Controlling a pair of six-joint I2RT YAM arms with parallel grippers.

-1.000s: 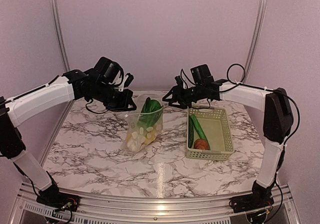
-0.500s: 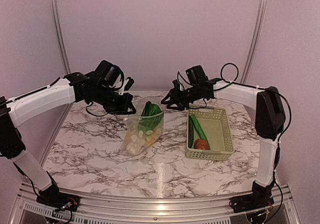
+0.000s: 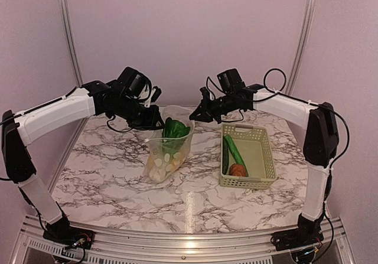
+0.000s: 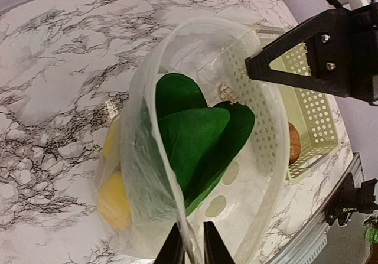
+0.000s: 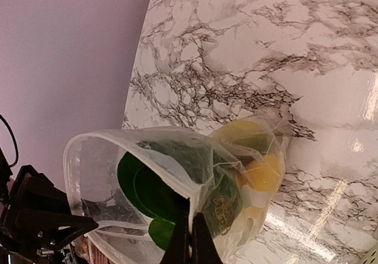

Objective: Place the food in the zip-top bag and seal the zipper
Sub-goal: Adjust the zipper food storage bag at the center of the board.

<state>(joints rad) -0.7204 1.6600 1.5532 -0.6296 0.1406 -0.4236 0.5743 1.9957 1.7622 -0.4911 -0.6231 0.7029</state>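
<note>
Wide bag mouth between left hand and right hand, bok choy across its middle.

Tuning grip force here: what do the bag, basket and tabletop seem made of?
zip-top bag: thin clear plastic film, glossy and creased, with the contents showing through.
basket: rigid pale green plastic, matte, with slotted walls.
table: marble-look top, glossy with reflections; possibly laminate.
</note>
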